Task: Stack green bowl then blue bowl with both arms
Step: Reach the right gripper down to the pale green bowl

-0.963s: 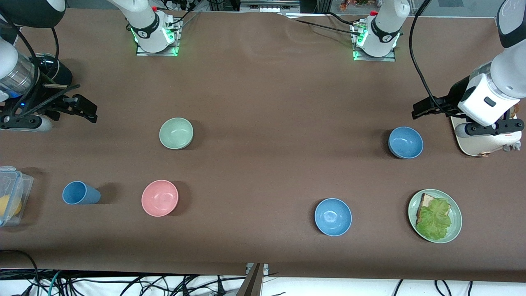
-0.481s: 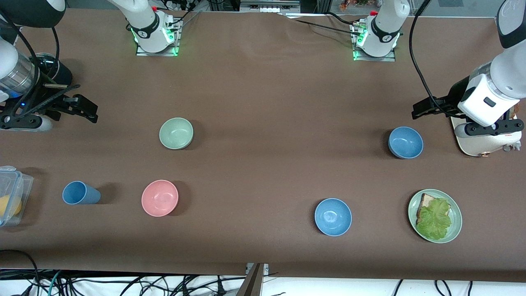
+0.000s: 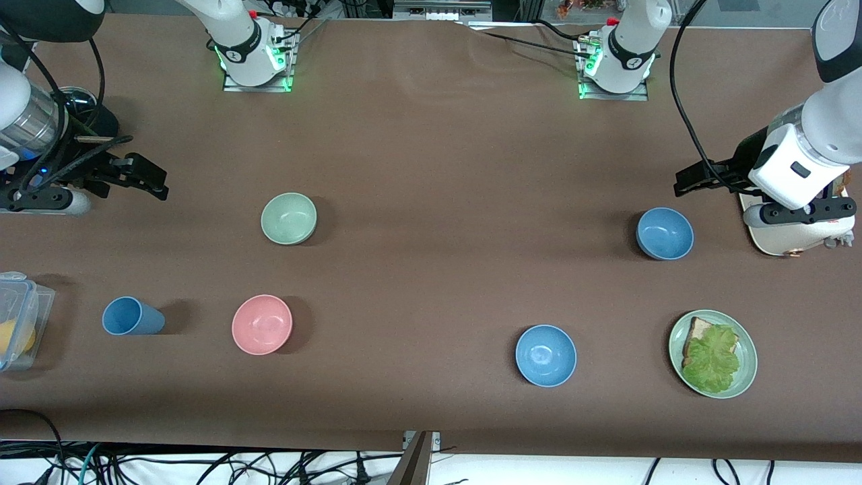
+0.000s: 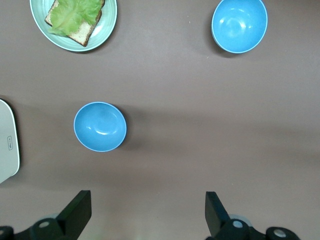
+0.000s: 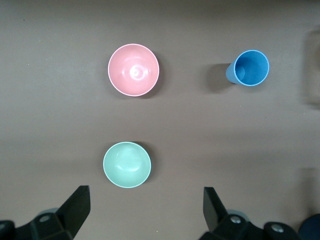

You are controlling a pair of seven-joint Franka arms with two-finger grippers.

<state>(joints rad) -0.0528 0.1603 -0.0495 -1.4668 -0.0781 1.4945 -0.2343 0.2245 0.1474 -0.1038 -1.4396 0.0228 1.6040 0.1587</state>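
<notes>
Operator, note along the table's near edge: a green plate (image 3: 746, 367) toward the left arm's end carries bread topped with lettuce (image 3: 710, 357); a brighter blue bowl (image 3: 546, 355) sits empty near the middle; the pink bowl (image 3: 262, 324) and a blue cup (image 3: 132, 316), both empty, lie toward the right arm's end. A clear box (image 3: 20, 316) at that end's edge holds something yellow.

Farther back, the green bowl (image 3: 289, 218) and the blue bowl (image 3: 665, 233) stand empty, well apart, nothing touching either.

The right gripper (image 3: 145, 176) hangs over the right arm's end, fingers spread, holding nothing. The left gripper (image 3: 693, 178) hangs beside a white board (image 3: 784, 236), fingers likewise spread.
</notes>
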